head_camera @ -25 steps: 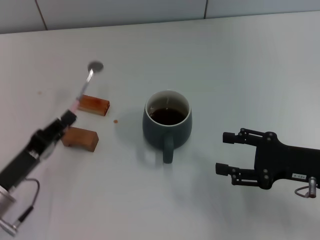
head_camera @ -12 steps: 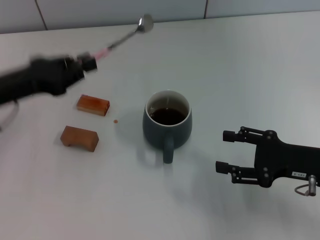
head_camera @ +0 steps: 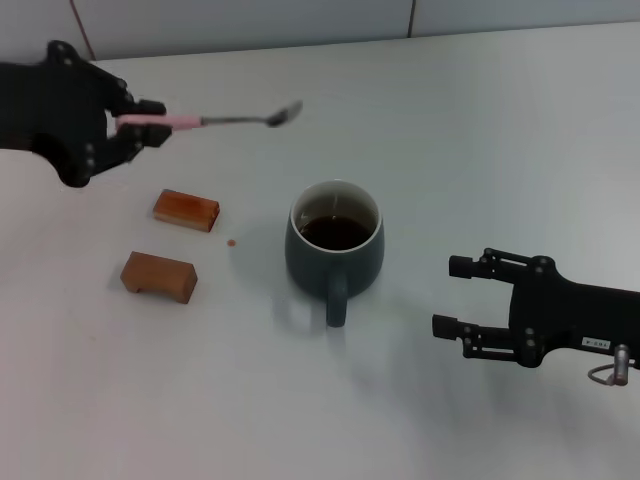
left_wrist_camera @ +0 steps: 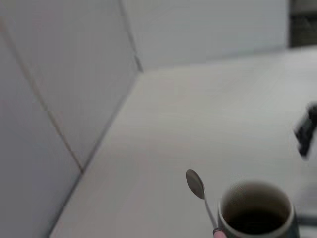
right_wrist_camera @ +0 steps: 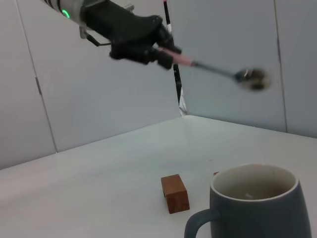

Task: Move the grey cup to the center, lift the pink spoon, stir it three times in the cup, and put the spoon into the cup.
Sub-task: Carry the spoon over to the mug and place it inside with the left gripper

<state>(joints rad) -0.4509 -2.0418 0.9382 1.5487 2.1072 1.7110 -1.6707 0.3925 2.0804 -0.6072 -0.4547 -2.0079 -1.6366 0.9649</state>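
Observation:
The grey cup (head_camera: 335,247) stands mid-table with dark liquid inside and its handle toward me; it also shows in the right wrist view (right_wrist_camera: 257,203) and the left wrist view (left_wrist_camera: 256,209). My left gripper (head_camera: 140,125) is raised at the far left and is shut on the pink spoon (head_camera: 210,121) by its pink handle. The spoon lies level in the air, its silver bowl (head_camera: 283,114) pointing right, up and left of the cup. It also shows in the right wrist view (right_wrist_camera: 220,72). My right gripper (head_camera: 455,296) rests open and empty to the right of the cup.
Two brown wooden blocks (head_camera: 186,209) (head_camera: 159,276) lie left of the cup, with a small brown spot (head_camera: 231,242) beside them. A tiled wall edge (head_camera: 250,40) runs along the table's far side.
My left gripper lifted the spoon off the blocks, swung it up and back, then lowered it to level with the bowl nearer the cup. The right arm barely moved.

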